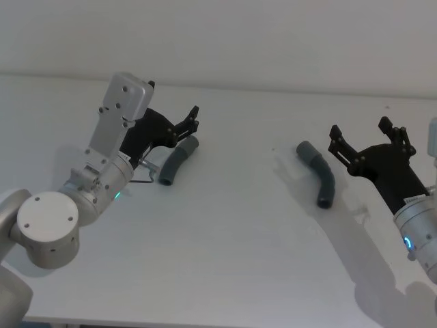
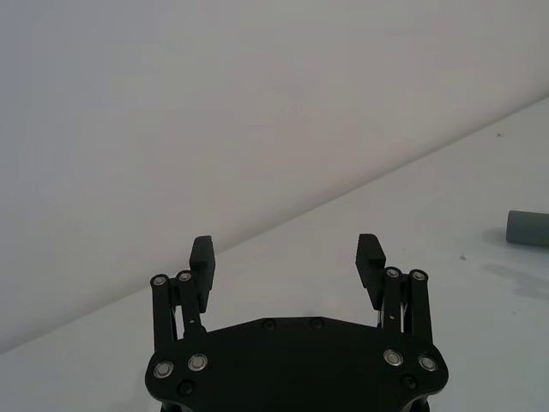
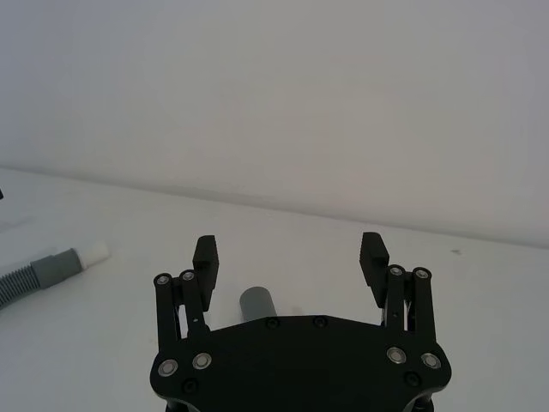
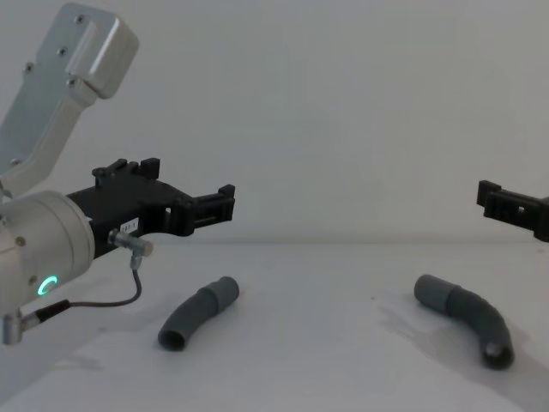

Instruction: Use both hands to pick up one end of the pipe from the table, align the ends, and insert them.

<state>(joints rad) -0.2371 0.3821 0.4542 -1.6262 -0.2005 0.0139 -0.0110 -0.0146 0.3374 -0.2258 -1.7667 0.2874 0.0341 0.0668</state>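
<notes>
The pipe lies on the white table (image 1: 232, 260) as two separate curved dark-grey pieces. The left piece (image 1: 177, 161) (image 4: 199, 313) lies just below and in front of my left gripper (image 1: 189, 123) (image 2: 287, 257) (image 4: 193, 193), which hovers open and holds nothing. Its white plug tip (image 3: 93, 252) shows in the right wrist view. The right piece (image 1: 318, 172) (image 4: 467, 313) lies to the left of my right gripper (image 1: 369, 140) (image 3: 289, 257) (image 4: 497, 204), also open and empty. That piece's grey cuff (image 3: 256, 302) sits on the table to the left of the right gripper. Neither gripper touches a piece.
A plain white wall (image 1: 273, 34) rises behind the table's back edge. A thin dark cable (image 4: 103, 300) loops under my left wrist. Bare table surface lies between the two pieces and toward the front edge.
</notes>
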